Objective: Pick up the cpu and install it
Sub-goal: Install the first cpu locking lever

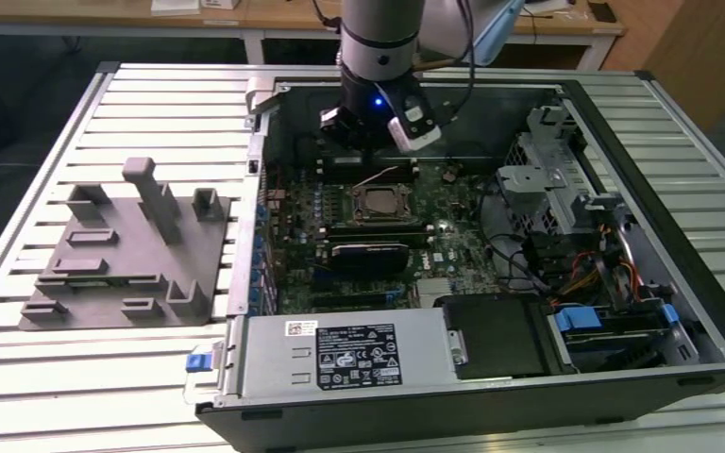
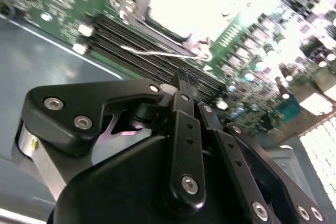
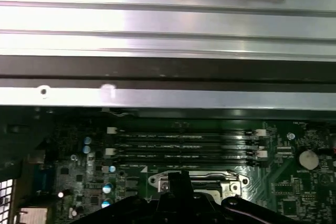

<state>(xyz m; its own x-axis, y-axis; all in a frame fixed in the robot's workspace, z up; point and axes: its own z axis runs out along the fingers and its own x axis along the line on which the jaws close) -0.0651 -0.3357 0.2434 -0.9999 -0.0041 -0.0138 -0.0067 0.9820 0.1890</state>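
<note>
- One gripper (image 1: 365, 143) is hovering inside the computer case (image 1: 665, 283), above the memory slots (image 3: 184, 145); it's closed.
- Chip (image 1: 376, 202) is sitting in the socket (image 2: 181, 9); you're keeping clear of the lever.

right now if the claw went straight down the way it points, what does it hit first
Most likely the memory slots beside the cpu socket, on the motherboard. The claw hangs just off the socket, though depth is hard to judge, so it could clip the socket's rim.
</note>
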